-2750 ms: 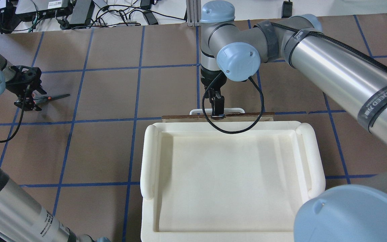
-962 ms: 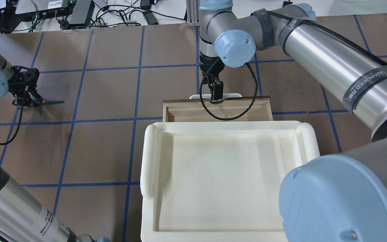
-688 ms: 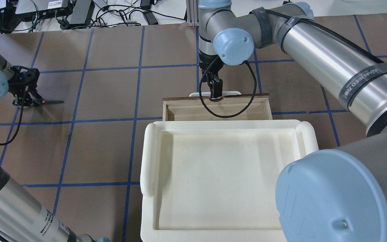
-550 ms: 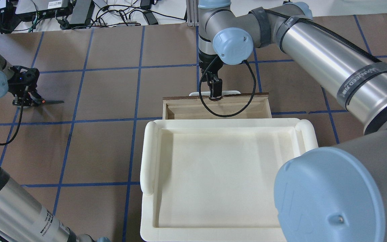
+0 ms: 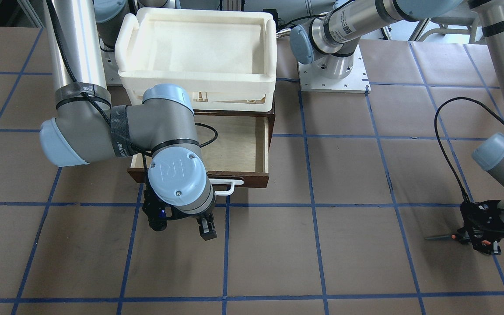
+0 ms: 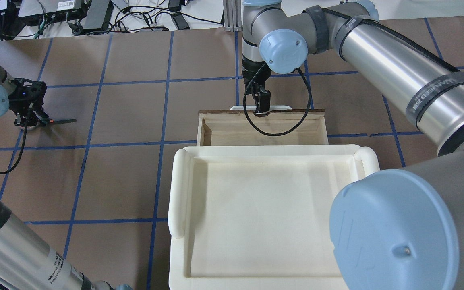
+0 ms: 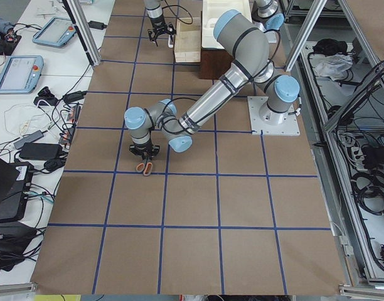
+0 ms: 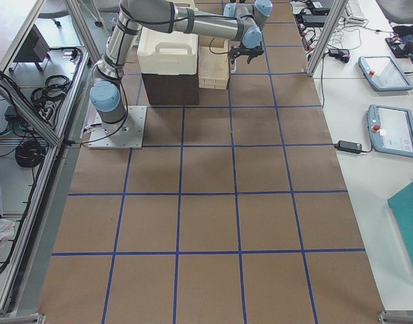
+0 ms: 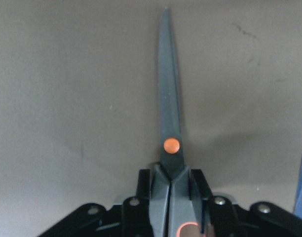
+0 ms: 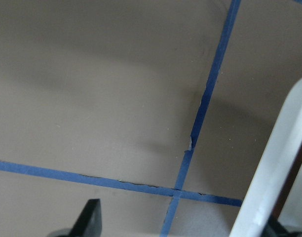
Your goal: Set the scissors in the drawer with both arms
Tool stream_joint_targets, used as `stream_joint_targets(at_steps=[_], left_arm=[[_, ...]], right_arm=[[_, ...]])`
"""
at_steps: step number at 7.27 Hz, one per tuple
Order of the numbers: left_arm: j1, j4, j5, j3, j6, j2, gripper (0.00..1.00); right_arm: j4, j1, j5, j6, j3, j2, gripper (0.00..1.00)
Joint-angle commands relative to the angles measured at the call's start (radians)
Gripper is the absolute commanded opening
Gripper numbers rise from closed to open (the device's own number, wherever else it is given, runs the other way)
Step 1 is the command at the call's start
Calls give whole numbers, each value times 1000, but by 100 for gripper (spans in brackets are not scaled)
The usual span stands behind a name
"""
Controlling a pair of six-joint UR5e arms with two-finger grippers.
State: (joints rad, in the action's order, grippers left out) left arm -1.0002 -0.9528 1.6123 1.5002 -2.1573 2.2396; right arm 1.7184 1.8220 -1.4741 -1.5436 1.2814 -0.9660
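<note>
While the left gripper [image 9: 169, 186] clamps their grey handles, the scissors [image 9: 169, 113] show shut dark blades and an orange pivot.

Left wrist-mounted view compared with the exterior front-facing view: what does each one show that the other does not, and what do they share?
Only the wrist view shows the left gripper jaws shut on the scissors just behind the orange pivot dot, blades closed. Only the front-facing view shows the drawer standing open, its white handle, the cream tray above it and the right gripper in front of the handle. Both show the scissors, the left gripper and the brown table.
</note>
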Motion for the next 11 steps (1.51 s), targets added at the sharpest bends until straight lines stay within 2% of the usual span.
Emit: stream_joint_targets(at_steps=[1, 3, 8, 9, 11], left_arm=[[0, 0, 3, 3, -4, 5, 31], [3, 2, 6, 6, -4, 3, 26], [-6, -18, 4, 6, -6, -55, 24], [-15, -32, 4, 6, -6, -83, 24], [-117, -172, 12, -4, 31, -206, 21]], right_arm=[[0, -3, 0, 8, -17, 7, 100], [1, -3, 0, 28, -28, 15, 100], [1, -3, 3, 36, -62, 41, 100], [1, -4, 3, 39, -63, 41, 100], [-2, -4, 3, 39, -62, 33, 100]])
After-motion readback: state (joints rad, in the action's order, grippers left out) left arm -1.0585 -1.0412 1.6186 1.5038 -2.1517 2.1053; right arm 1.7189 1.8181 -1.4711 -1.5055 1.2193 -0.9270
